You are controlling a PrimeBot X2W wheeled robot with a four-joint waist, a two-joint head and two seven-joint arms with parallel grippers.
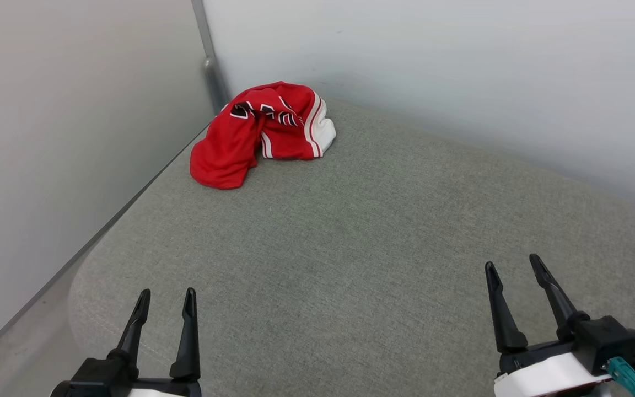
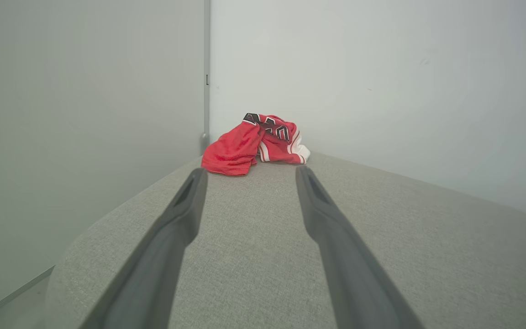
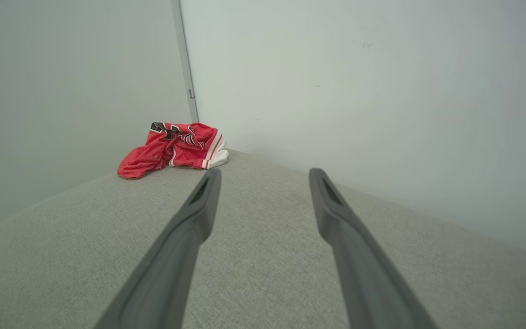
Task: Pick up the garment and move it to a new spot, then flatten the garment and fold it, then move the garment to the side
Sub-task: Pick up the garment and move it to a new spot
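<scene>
The garment, a red jersey with white striped trim and black lettering, lies crumpled in a heap at the far left corner of the grey padded surface. It also shows ahead in the left wrist view as the garment and to the left in the right wrist view as the garment. My left gripper hangs open at the near left edge, empty. My right gripper stands open at the near right, empty. Both are well short of the jersey.
Pale walls close in the surface at the back and left, meeting at a metal corner post right behind the jersey. The surface's rounded near-left corner drops to a floor strip.
</scene>
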